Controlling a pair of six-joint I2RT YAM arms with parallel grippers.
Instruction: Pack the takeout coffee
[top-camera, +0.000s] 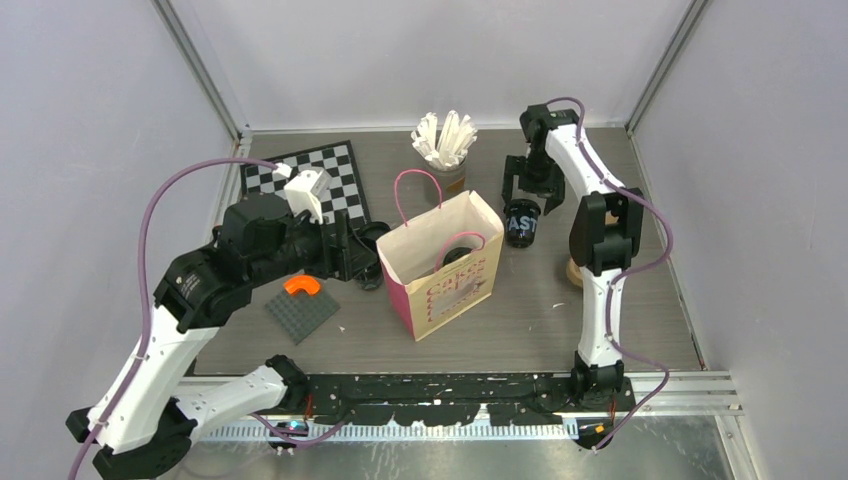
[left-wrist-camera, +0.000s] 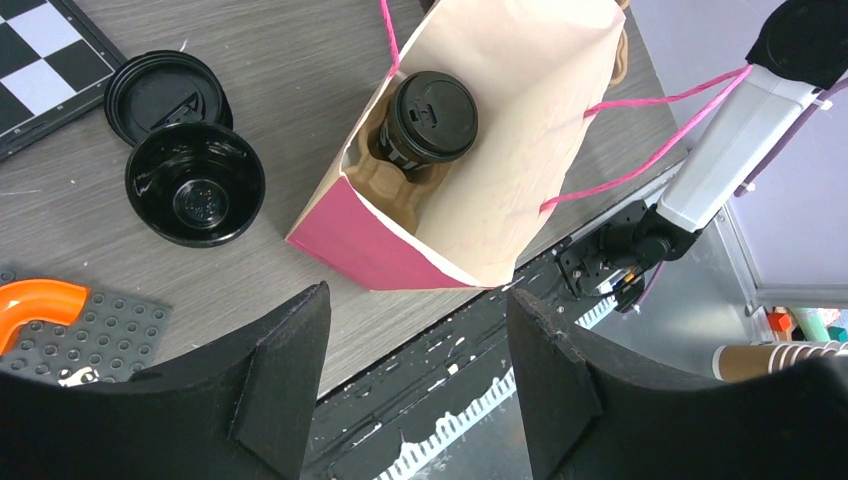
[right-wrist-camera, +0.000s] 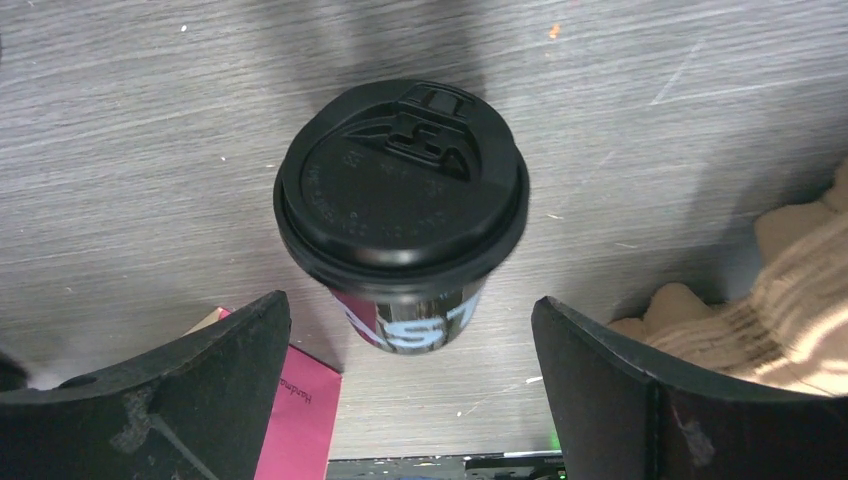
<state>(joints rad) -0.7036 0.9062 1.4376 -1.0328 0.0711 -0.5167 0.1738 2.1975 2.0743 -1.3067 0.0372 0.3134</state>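
"AST" in white on coffee cup (right-wrist-camera: 400, 215), pink bag (top-camera: 445, 270) print illegible

I see a black-and-white chessboard (top-camera: 345, 180) lying flat at the far left of the table (top-camera: 520, 310). Near the far edge a cup (top-camera: 449, 180) stands upright, full of white wrapped sticks (top-camera: 445, 138). Nearer me on the left lies a grey studded plate (top-camera: 302, 312), with an orange curved piece (top-camera: 302, 285) at its far corner.

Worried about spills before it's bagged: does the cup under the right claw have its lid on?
On. A black lid sits fully over the coffee cup, which stands upright on the table.
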